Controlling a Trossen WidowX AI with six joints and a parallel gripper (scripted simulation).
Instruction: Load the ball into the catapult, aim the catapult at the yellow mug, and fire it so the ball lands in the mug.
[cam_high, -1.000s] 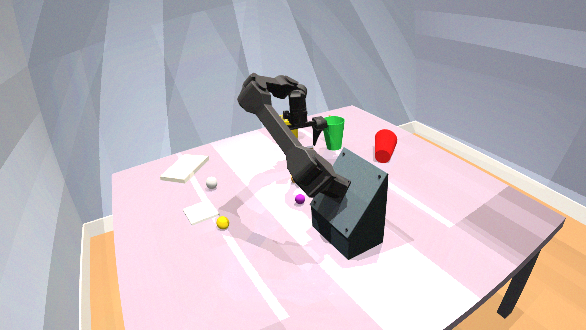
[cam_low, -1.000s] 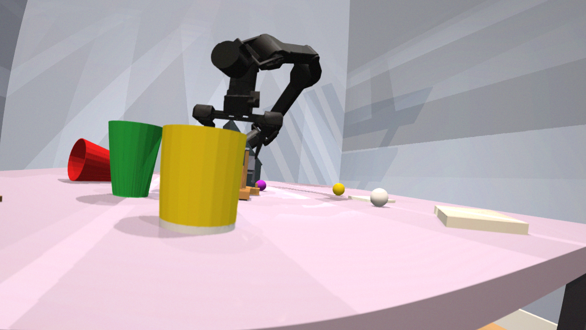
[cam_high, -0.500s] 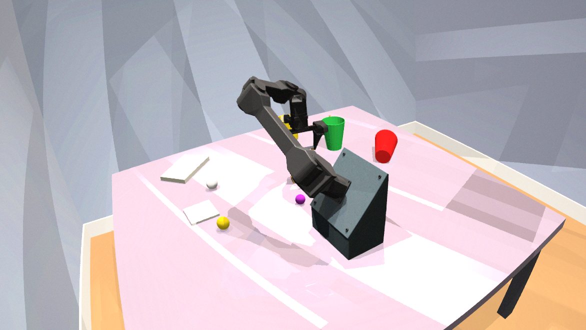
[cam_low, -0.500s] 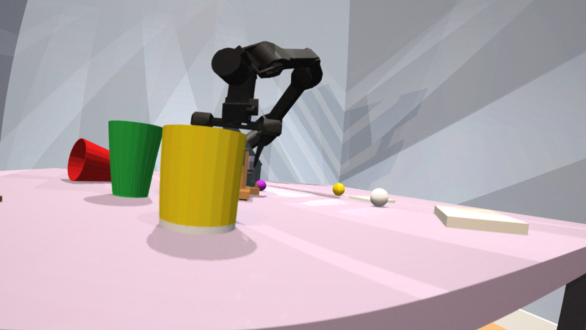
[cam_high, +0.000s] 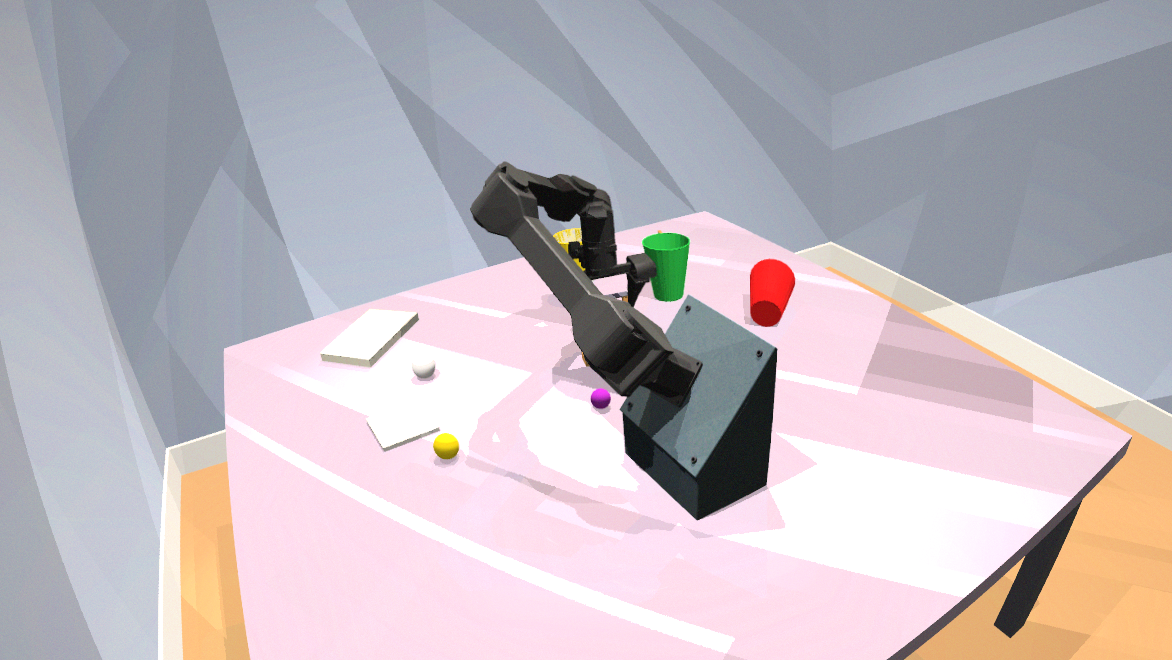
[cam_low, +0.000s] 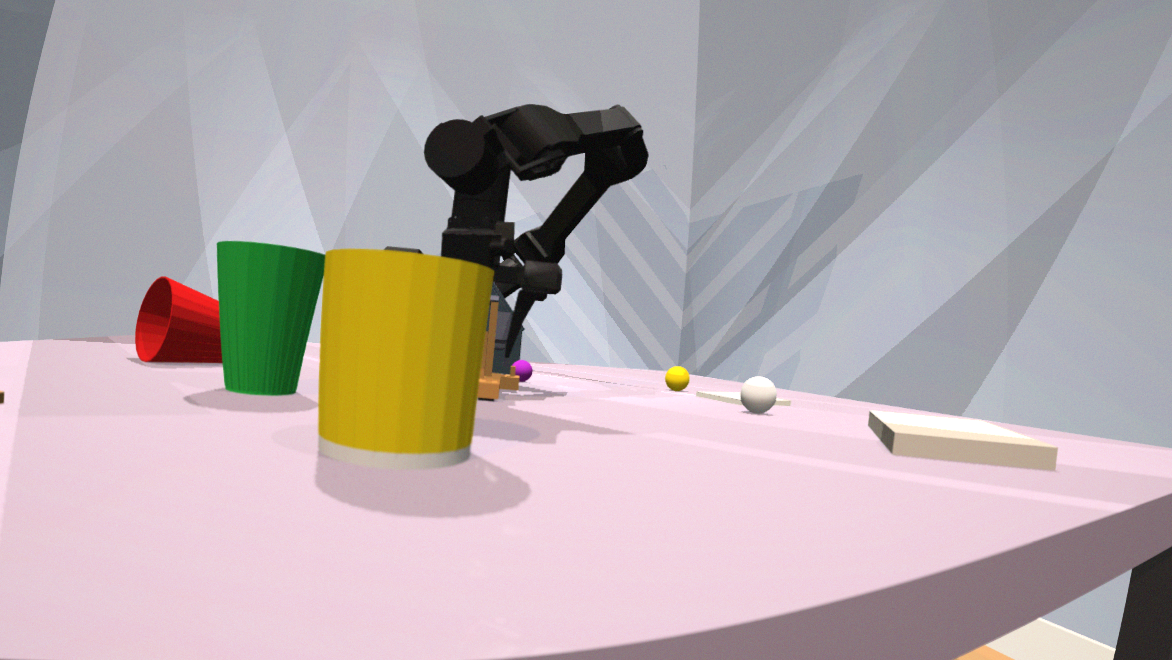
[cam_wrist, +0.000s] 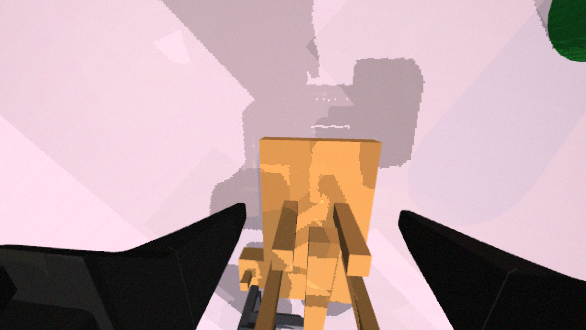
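The orange catapult (cam_wrist: 274, 156) (cam_low: 488, 388) stands on the table. My gripper (cam_wrist: 320, 213) is open and empty, pointing down, with one finger on each side of the catapult's upright rails. The catapult's cup is out of the wrist view, so its load cannot be seen. The yellow mug (cam_high: 564, 238) (cam_low: 401, 352) stands upright beyond the catapult, partly behind the gripper in the top view. A purple ball (cam_high: 600, 398) (cam_low: 522, 370) lies near the arm's base, a yellow ball (cam_high: 446, 446) (cam_low: 676, 377) and a white ball (cam_high: 423, 368) (cam_low: 757, 394) farther to one side.
A green cup (cam_high: 669, 270) (cam_low: 264, 327) (cam_wrist: 572, 30) stands upright near the gripper, and a red cup (cam_high: 769, 286) (cam_low: 184, 327) lies on its side beyond it. A thick pale slab (cam_high: 373, 332) (cam_low: 975, 455) and a thin one (cam_high: 401, 430) lie near the balls. The dark wedge base (cam_high: 742, 434) carries the arm.
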